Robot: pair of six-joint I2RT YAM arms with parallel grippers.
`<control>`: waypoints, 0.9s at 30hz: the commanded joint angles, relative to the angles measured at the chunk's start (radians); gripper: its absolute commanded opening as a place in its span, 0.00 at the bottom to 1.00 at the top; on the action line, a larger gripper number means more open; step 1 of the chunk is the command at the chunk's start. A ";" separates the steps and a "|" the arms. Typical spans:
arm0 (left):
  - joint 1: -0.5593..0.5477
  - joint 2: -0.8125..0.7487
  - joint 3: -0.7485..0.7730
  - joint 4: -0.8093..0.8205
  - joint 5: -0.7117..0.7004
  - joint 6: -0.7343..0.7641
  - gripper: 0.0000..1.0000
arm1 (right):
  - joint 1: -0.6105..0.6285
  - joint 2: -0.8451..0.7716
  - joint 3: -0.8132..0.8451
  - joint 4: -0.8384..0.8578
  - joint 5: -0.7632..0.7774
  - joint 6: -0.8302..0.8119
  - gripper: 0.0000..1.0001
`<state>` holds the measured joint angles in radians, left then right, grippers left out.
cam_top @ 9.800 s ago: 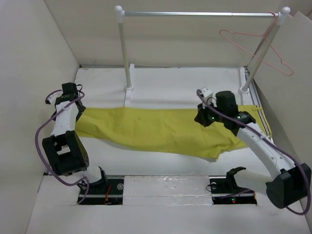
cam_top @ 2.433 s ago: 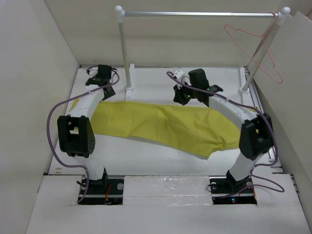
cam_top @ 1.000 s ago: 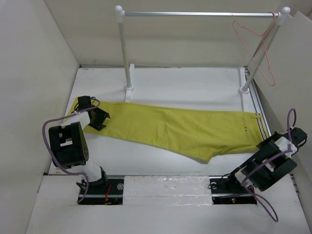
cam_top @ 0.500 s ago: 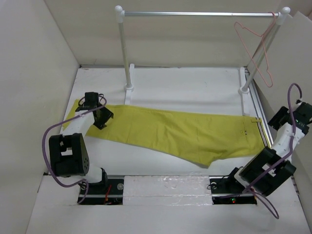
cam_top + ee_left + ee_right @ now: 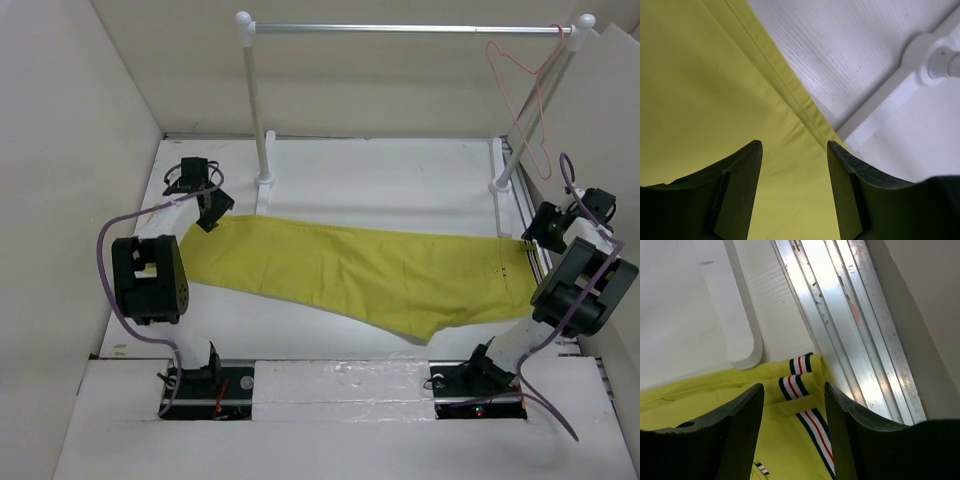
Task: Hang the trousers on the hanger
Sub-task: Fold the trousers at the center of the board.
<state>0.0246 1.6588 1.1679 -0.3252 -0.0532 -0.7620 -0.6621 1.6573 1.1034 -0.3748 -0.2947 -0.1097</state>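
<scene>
The yellow trousers lie flat across the table, legs to the left and waistband to the right. My left gripper hovers open over the far edge of the leg end; in the left wrist view yellow cloth fills the gap between its fingers. My right gripper stands open just above the waistband, whose striped trim shows between its fingers. Neither gripper pinches any cloth. The pale pink hanger hangs from the right end of the rail.
A white-posted stand with a silver rail spans the back; its left foot lies close to my left gripper and its right foot close to my right one. Aluminium tracks run along the table's right edge. Walls enclose three sides.
My right arm has swung rightward to the waistband, and its jaws have opened. My left gripper has moved toward the back along the leg end. The hanger has turned slightly.
</scene>
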 commanded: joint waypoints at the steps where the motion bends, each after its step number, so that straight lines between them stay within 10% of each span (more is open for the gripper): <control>1: 0.044 0.091 0.067 -0.029 -0.010 -0.016 0.51 | 0.035 0.038 0.056 0.051 -0.029 -0.031 0.57; 8: 0.064 0.182 0.081 -0.081 -0.103 0.007 0.50 | 0.044 0.041 0.019 0.076 0.008 0.001 0.37; 14: 0.124 0.251 0.073 -0.097 -0.059 0.001 0.48 | 0.026 0.058 0.032 0.073 0.000 -0.001 0.00; 27: 0.250 0.251 0.036 -0.084 -0.080 0.012 0.47 | -0.047 0.001 0.065 0.048 0.106 0.041 0.00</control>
<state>0.2459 1.8767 1.2430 -0.3668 -0.0814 -0.7650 -0.6891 1.7016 1.1179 -0.3553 -0.2539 -0.0753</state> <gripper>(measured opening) 0.471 0.020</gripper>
